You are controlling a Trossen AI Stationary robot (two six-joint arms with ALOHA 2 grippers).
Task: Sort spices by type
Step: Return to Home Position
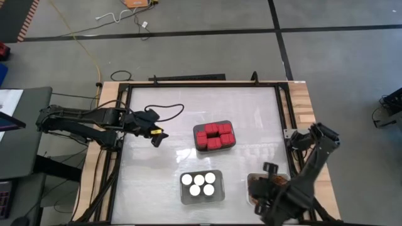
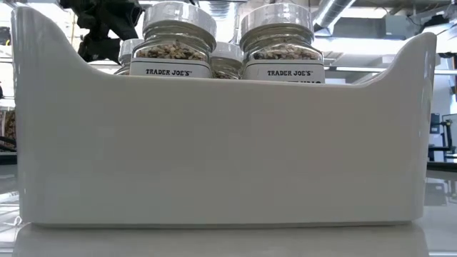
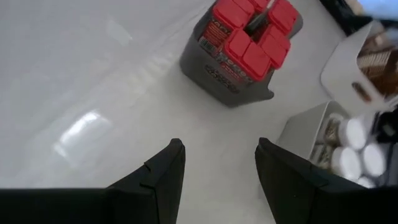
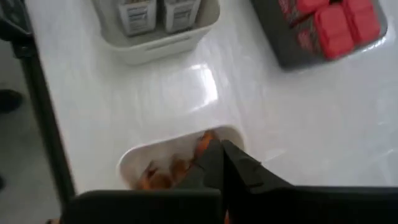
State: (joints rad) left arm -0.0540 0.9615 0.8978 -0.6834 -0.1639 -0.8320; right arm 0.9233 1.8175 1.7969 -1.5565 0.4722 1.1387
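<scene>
Now the sorting is still under way, so you are not yet at the return-home step. Your left jaws stand wide and empty, the red boxy containers (image 3: 249,37) well ahead of them in a dark tray (image 3: 258,93). Your right jaws are pinched together just above the orange packets (image 4: 161,177) in the white bin (image 4: 134,155). The Trader Joe's jars (image 1: 196,190) stand between both sets of jaws. Next, lift the right jaws clear of the bin.

You have a grey tray (image 1: 215,150) at centre frame on the white table (image 1: 157,182), and a white tray (image 1: 203,201) directly below it. Upper left, a yellow cable (image 1: 81,47) crosses the grey floor (image 1: 339,56).
</scene>
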